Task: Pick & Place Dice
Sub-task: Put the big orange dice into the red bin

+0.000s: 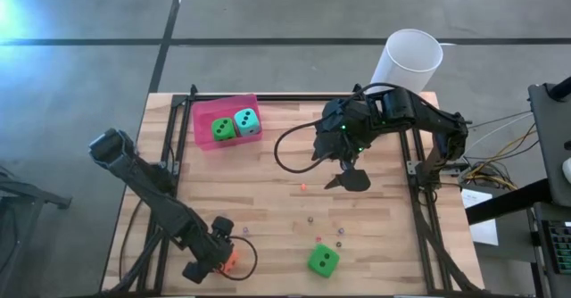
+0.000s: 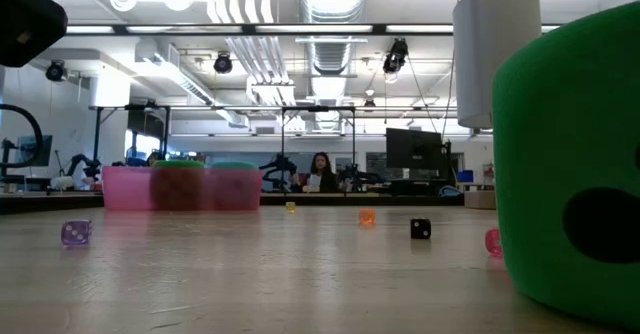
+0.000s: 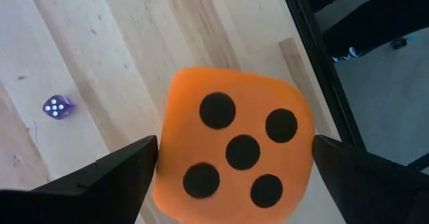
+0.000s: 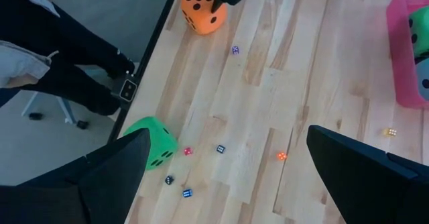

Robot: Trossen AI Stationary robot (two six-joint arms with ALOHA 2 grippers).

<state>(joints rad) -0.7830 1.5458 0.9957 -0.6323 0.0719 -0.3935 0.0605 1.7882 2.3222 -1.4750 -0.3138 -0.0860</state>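
We see a pale wood plank table (image 1: 268, 209) with a black metal frame around its edge. A white paper-like cylinder (image 1: 406, 60) stands at the far right corner. Left arm reaches to the near left edge; right arm hangs over the middle right.

Pink translucent bin (image 1: 203, 111) sits at far left, rectangular, thin walls. Inside it: one green die (image 1: 224, 129) and the teal die (image 1: 247, 121), side by side, touching.

Second green die (image 1: 323, 260) lies loose on the table near the front edge, right of centre. Soft foam look, rounded corners, black pips.

Orange die (image 3: 234, 153) sits at the front left edge, five-pip face up, same soft rounded shape. Left tool (image 3: 234, 177) is spread wide with a finger on either side of it; we can't see contact, so released.

Right tool (image 4: 221, 177) is also spread wide, empty, above the table centre.

Tiny hard dice scattered mid-table: purple (image 3: 57, 107), orange, black, pink.
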